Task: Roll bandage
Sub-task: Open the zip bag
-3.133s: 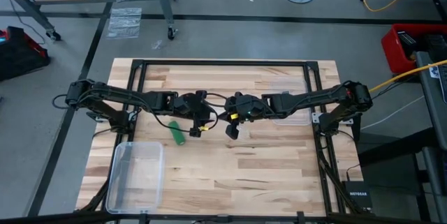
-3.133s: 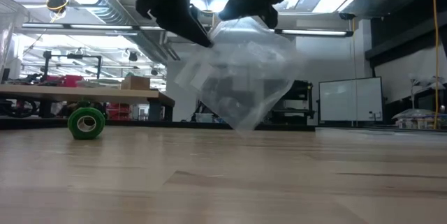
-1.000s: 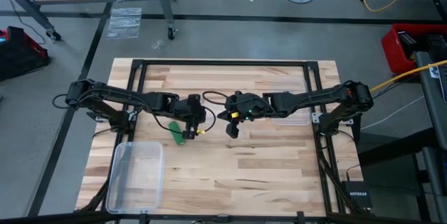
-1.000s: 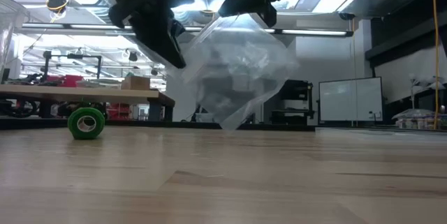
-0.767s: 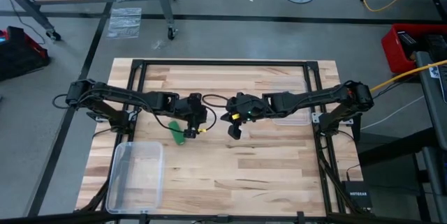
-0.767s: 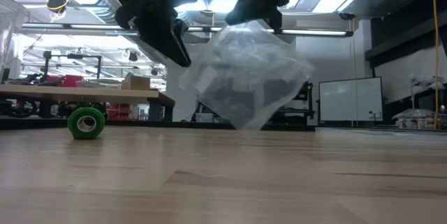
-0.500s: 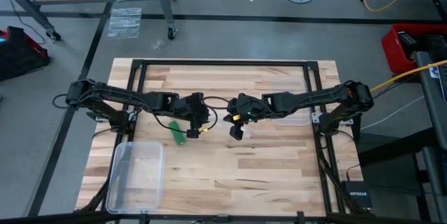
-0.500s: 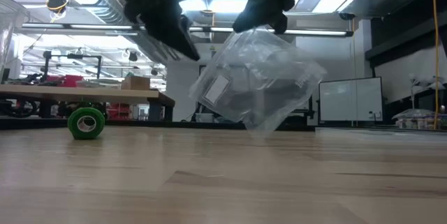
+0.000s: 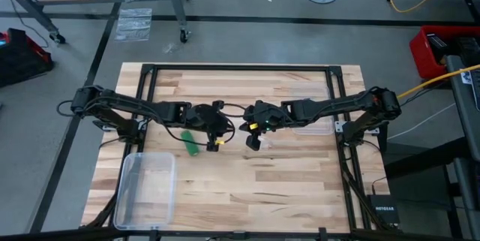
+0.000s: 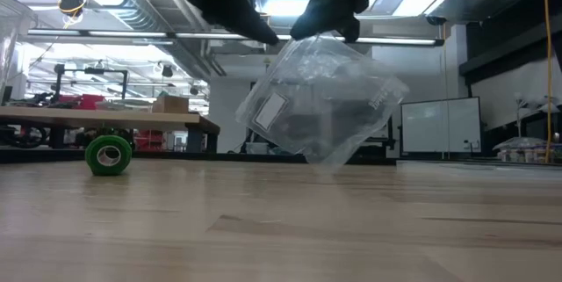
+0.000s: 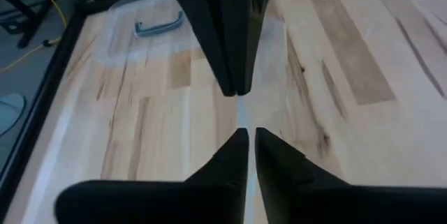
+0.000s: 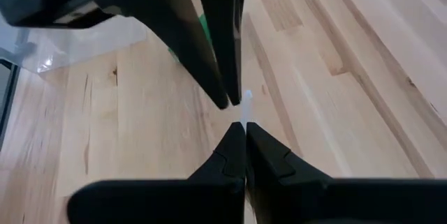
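Observation:
The bandage [image 9: 190,143] is a small green roll lying on the table left of centre, with no gripper on it; in the low view it [image 10: 108,154] stands on its rim. Above the table's middle hangs a crinkly clear plastic bag [image 10: 320,106]. My left gripper [image 10: 263,34] and right gripper [image 10: 329,25] meet tip to tip at its top, both shut on it. From above, my left gripper [image 9: 231,126] and right gripper [image 9: 244,126] face each other. My left gripper pinches the bag's top edge [image 11: 241,116] between its two fingers, which slant down from the table's left. The bag hangs below, clear of the table. My right gripper pinches the same top edge [image 12: 244,105] right beside it, slanting down from the table's right. The bag hangs tilted below the fingers.
A clear plastic box [image 9: 146,187] stands at the near left of the table. A clear lid with a handle [image 11: 159,25] lies at the right [image 9: 311,127]. A black frame [image 9: 240,68] runs around the tabletop. Bare wood lies in the near middle.
My left gripper has gone up and toward the table's right, and has taken hold of the bag's top edge beside my right gripper. The bag has swung and turned, its lower corner now farther toward the table's right.

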`<state>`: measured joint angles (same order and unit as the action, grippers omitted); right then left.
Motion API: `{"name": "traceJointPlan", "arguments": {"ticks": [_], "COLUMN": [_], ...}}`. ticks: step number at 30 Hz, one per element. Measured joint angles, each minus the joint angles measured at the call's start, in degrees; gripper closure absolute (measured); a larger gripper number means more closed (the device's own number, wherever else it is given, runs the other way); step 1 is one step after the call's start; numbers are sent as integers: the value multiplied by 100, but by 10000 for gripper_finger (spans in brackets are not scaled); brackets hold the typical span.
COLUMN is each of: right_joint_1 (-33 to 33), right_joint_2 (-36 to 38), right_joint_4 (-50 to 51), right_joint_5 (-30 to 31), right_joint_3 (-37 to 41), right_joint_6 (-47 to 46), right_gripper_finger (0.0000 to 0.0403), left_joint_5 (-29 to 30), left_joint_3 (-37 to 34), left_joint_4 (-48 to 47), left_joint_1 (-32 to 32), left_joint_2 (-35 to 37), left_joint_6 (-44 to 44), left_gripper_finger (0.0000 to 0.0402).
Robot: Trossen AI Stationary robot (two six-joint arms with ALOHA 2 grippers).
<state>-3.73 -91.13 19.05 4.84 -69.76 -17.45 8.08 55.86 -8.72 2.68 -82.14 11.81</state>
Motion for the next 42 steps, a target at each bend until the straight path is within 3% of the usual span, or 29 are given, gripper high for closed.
{"name": "traceJointPlan", "arguments": {"ticks": [6, 19, 42], "right_joint_1": [0, 0, 0], "right_joint_2": [-9, -9, -11], "right_joint_4": [-263, -297, -325], "right_joint_5": [-296, -288, 77], "right_joint_3": [2, 2, 4], "right_joint_6": [0, 0, 0], "right_gripper_finger": [401, 401, 401], "left_joint_5": [0, 2, -347], "left_joint_3": [0, 0, 0], "left_joint_4": [153, 190, 193], "left_joint_1": [0, 9, 7], "left_joint_2": [-121, -128, -128], "left_joint_6": [1, -8, -2], "left_gripper_finger": [400, 398, 400]}}
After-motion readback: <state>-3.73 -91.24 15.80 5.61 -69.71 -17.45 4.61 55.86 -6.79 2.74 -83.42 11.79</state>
